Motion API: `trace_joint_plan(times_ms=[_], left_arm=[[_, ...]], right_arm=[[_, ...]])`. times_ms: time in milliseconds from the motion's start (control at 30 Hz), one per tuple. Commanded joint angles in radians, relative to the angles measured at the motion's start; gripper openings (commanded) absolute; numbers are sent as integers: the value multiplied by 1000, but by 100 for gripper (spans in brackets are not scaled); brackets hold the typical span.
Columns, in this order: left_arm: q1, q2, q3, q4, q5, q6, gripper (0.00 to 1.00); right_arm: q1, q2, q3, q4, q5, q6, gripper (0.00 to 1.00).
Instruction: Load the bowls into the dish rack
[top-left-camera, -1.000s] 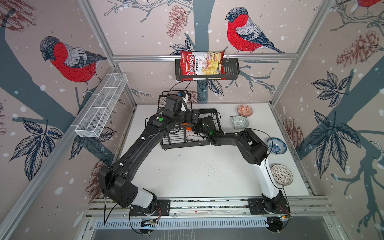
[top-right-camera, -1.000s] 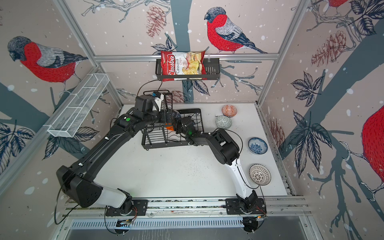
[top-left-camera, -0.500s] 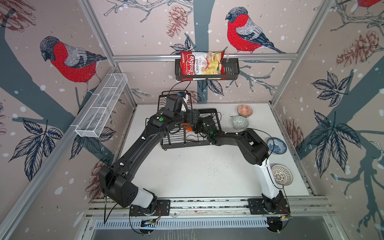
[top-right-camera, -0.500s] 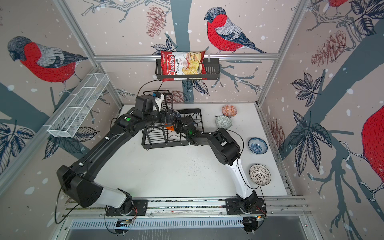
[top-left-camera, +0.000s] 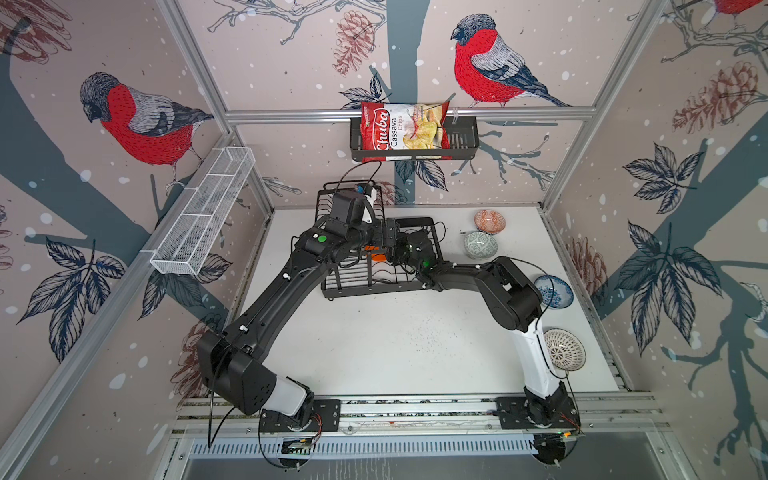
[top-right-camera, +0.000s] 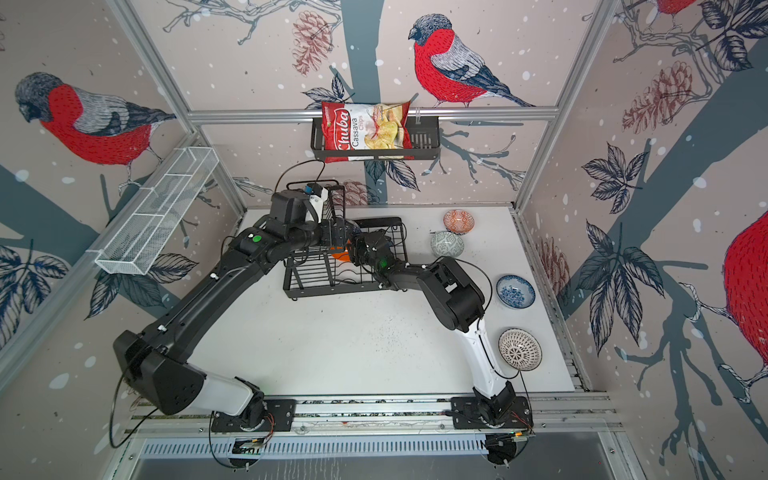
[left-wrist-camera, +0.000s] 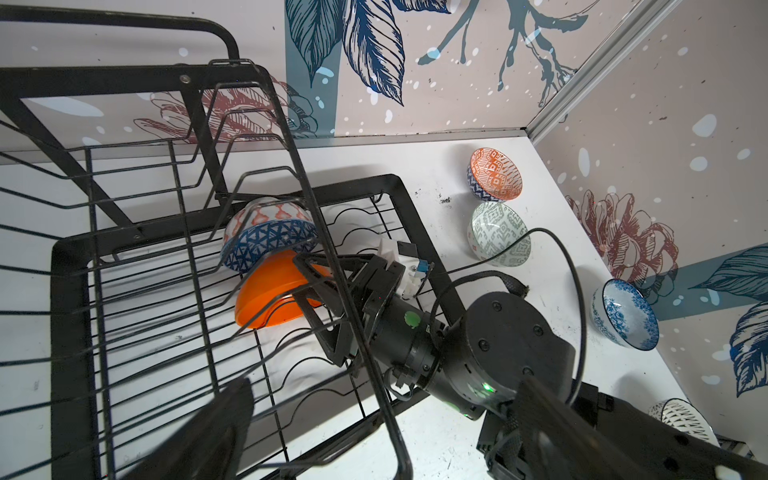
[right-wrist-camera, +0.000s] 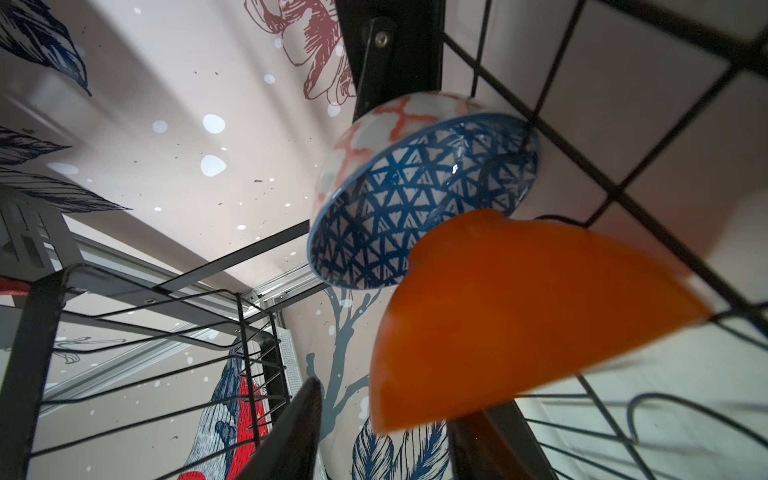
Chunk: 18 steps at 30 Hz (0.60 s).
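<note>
The black wire dish rack (top-left-camera: 365, 286) (top-right-camera: 328, 286) (left-wrist-camera: 75, 270) stands at the back middle. In its lower tier the plain orange bowl (left-wrist-camera: 270, 299) (right-wrist-camera: 519, 316) leans on edge against the dark-blue geometric bowl (left-wrist-camera: 266, 241) (right-wrist-camera: 399, 216). My right gripper (left-wrist-camera: 301, 278) (right-wrist-camera: 395, 415) straddles the orange bowl's rim, open, with a gap at one finger. My left gripper (left-wrist-camera: 384, 380) (top-left-camera: 388, 237) hovers wide open over the rack's upper rim and holds nothing. On the table to the right lie the orange-red patterned bowl (top-left-camera: 490, 220), the grey-green bowl (top-left-camera: 480, 245), the blue-flowered bowl (top-left-camera: 552, 291) and the lattice bowl (top-left-camera: 564, 349).
A long white mesh basket (top-left-camera: 203, 220) hangs on the left wall. A black shelf basket with a chips bag (top-left-camera: 403, 129) hangs on the back wall above the rack. The left arm reaches in over the rack's left side, the right arm over its right side.
The right gripper's jaws have spread wider around the orange bowl, which stays in the rack. Both arms keep about the same place.
</note>
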Motion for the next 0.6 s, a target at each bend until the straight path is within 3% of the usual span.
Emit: trace_joint_plan(times_ms=[0, 333, 567], left_arm=[[1, -5, 6, 26, -1, -5, 98], [2, -19, 19, 23, -23, -5, 98], [2, 2, 53, 8, -30, -19, 98]], right_arm=[[-3, -23, 6, -32, 12, -49, 54], [-20, -86, -60, -21, 6, -65, 64], [-35, -120, -87, 0, -19, -85, 77]])
